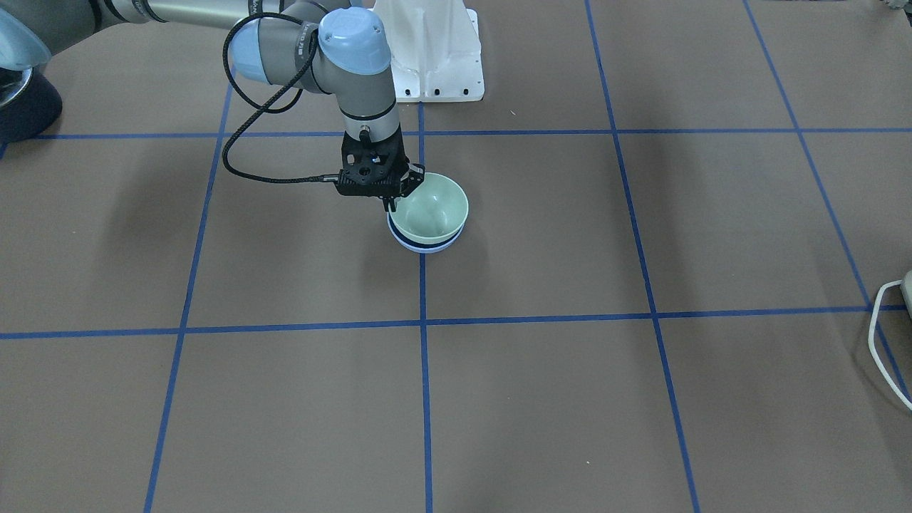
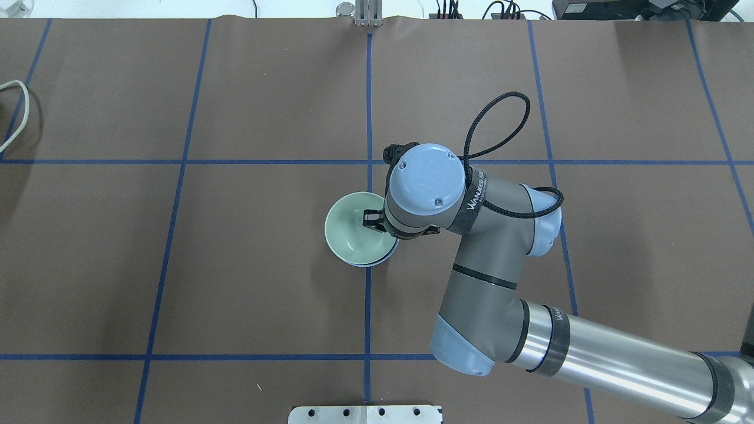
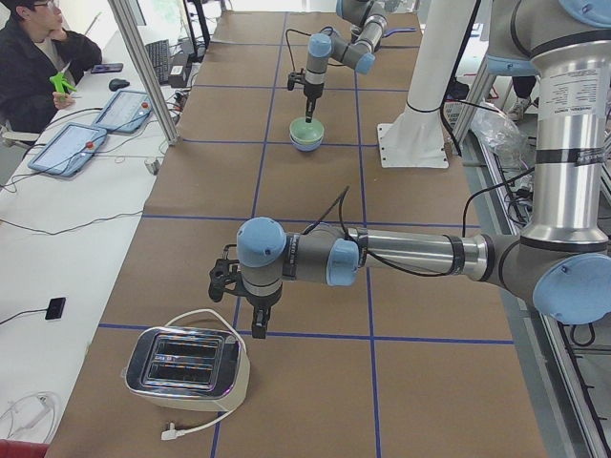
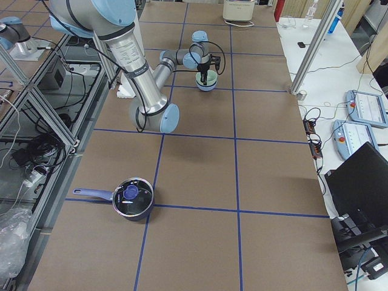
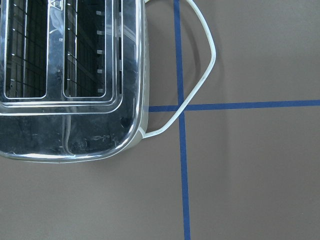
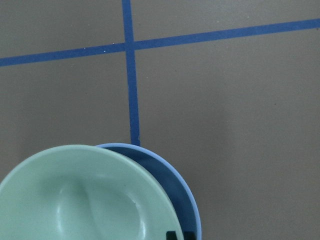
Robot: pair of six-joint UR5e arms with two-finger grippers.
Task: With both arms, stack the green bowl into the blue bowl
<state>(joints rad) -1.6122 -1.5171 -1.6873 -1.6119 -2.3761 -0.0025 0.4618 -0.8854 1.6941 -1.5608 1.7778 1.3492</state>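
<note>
The pale green bowl [image 1: 431,206] sits tilted inside the periwinkle-blue bowl [image 1: 425,246] near the table's middle line. In the right wrist view the green bowl [image 6: 85,200] covers most of the blue bowl [image 6: 180,190], whose inside shows as a crescent. My right gripper [image 1: 395,201] reaches down onto the green bowl's rim on the robot's side, with one finger inside the bowl [image 2: 372,219], shut on the rim. My left gripper [image 3: 260,326] hangs above a toaster far from the bowls. I cannot tell whether it is open or shut.
A chrome toaster [image 5: 70,75] with a white cord [image 5: 200,85] stands at the table's left end. A dark pot with a lid [image 4: 132,199] stands at the right end. The white pedestal [image 1: 431,50] is behind the bowls.
</note>
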